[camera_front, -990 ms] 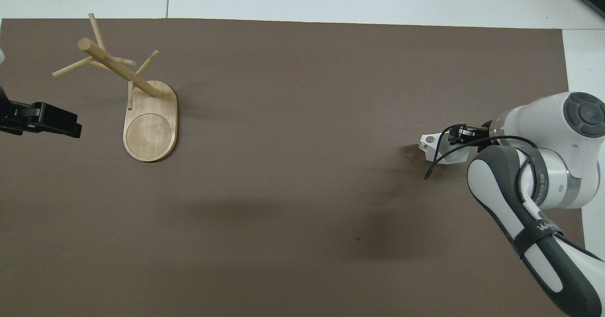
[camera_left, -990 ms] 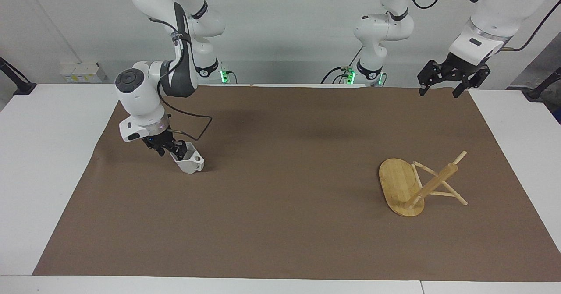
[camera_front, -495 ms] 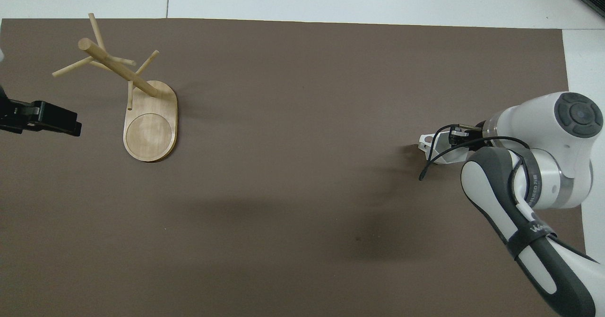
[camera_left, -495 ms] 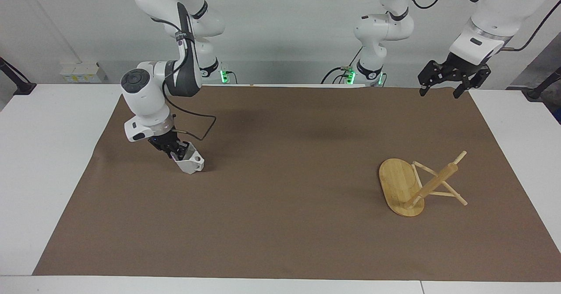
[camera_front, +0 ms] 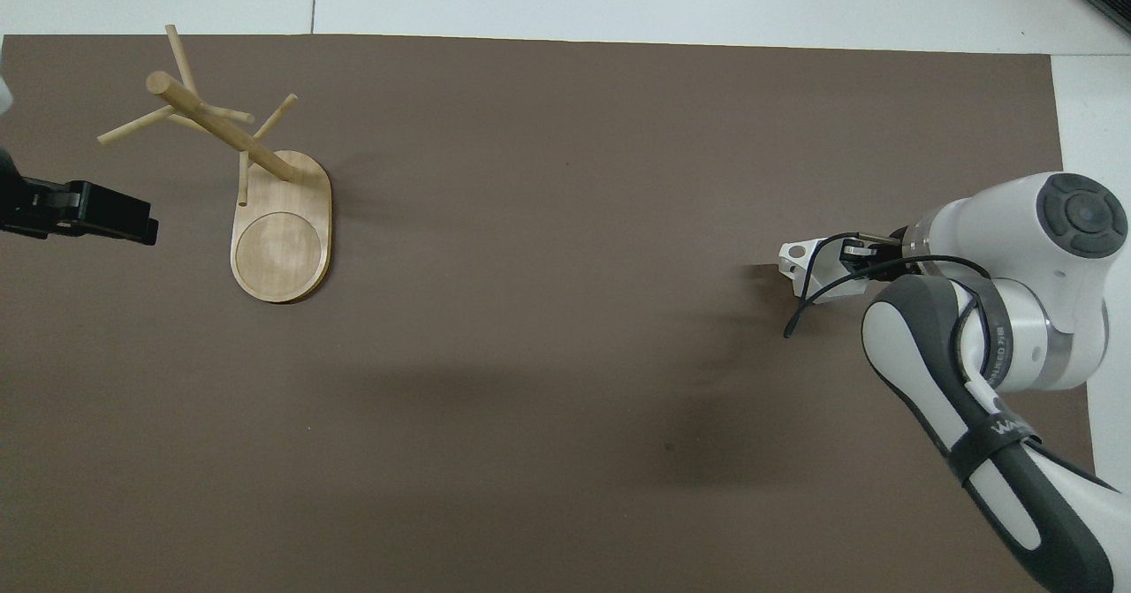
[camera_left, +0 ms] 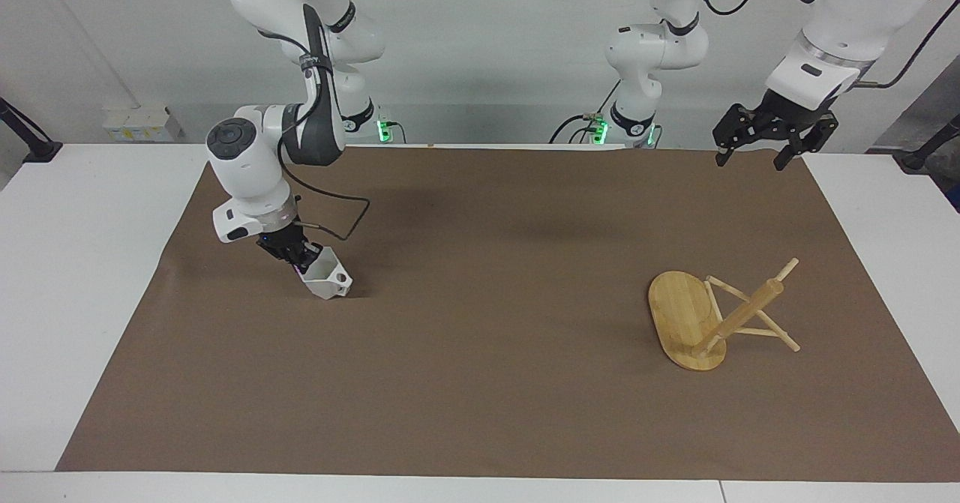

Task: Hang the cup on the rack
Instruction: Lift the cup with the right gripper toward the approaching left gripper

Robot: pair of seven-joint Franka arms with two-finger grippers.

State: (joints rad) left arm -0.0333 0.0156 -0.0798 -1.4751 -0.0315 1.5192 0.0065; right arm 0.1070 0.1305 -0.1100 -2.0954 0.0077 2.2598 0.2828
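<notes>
The white faceted cup (camera_left: pixel 327 279) is tilted low over the brown mat at the right arm's end of the table, its pierced handle pointing toward the table's middle. It also shows in the overhead view (camera_front: pixel 806 268). My right gripper (camera_left: pixel 301 258) (camera_front: pixel 850 254) is shut on the cup's rim. I cannot tell whether the cup's lower corner touches the mat. The bamboo rack (camera_left: pixel 711 317) (camera_front: pixel 281 238) stands on the mat at the left arm's end, with no cup on its pegs. My left gripper (camera_left: pixel 751 161) (camera_front: pixel 106 217) is open, empty and waiting in the air over the mat's left end.
The brown mat (camera_left: pixel 495 353) covers most of the white table (camera_left: pixel 82 278). A black cable (camera_left: pixel 341 222) loops from the right wrist just above the cup.
The right wrist has barely moved. The left gripper has barely moved.
</notes>
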